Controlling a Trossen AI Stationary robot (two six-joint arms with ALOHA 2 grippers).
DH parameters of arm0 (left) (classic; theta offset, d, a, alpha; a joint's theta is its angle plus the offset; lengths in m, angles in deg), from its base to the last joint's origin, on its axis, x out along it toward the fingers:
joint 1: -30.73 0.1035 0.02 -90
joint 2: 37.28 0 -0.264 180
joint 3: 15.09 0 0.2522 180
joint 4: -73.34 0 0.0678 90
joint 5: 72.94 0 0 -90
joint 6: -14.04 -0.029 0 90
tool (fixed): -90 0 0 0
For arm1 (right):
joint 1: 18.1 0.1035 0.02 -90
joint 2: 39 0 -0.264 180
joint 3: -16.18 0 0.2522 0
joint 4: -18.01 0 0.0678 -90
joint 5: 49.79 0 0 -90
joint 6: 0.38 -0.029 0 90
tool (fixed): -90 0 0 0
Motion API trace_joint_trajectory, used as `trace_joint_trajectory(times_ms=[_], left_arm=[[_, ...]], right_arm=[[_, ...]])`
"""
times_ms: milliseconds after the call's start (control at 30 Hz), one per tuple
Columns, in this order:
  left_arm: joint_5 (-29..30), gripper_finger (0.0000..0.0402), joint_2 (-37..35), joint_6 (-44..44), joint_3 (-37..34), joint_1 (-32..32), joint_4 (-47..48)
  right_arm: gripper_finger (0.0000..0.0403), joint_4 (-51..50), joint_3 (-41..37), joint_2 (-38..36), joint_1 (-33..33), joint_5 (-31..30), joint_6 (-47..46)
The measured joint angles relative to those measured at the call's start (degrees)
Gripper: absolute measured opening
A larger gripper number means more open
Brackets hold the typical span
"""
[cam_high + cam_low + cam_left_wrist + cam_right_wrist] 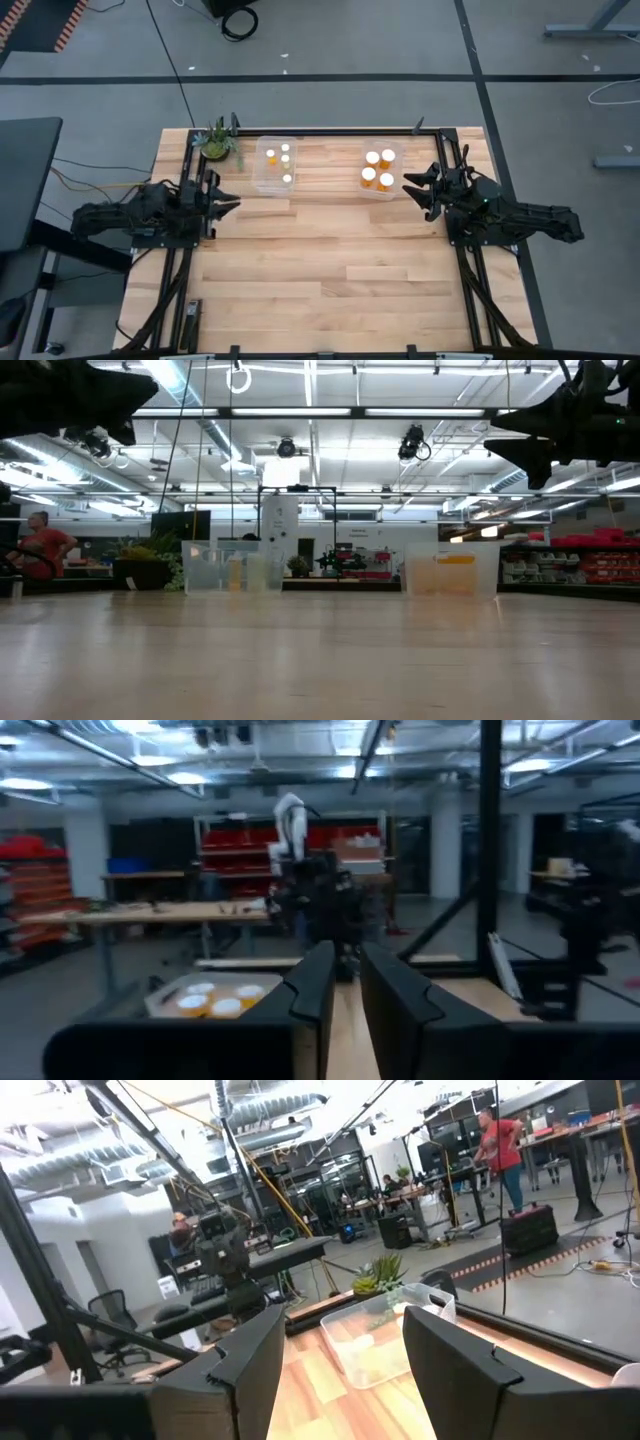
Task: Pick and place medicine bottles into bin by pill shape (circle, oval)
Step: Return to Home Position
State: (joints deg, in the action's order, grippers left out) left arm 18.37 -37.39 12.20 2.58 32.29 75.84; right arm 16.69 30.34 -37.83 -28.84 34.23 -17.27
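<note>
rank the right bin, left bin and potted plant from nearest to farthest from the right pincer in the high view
From the right pincer:
1. right bin, just beside it
2. left bin, toward the table's left
3. potted plant, back left corner

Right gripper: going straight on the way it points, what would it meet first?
Nothing near: the right gripper would pass above the right bin, then probably the left bin; depth is unclear.
</note>
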Motion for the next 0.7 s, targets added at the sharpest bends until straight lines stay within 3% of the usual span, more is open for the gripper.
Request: trace_joint_trajectory(times_ms=[300,533,700], left_arm=[[-5.33,0.0032,0.34,2.17,-0.66,-4.01,3.05],[-5.61,0.0024,0.47,17.07,-0.62,-5.36,5.68],[-5.59,0.0034,0.47,20.72,-0.62,-5.34,5.59]], right_arm=[[0.0213,-0.62,0.02,0.17,0.0,0.01,0.37],[0.0213,-0.88,0.02,0.17,0.0,0.02,0.37],[0.0213,-0.94,0.02,0.17,0.0,0.02,0.39]])
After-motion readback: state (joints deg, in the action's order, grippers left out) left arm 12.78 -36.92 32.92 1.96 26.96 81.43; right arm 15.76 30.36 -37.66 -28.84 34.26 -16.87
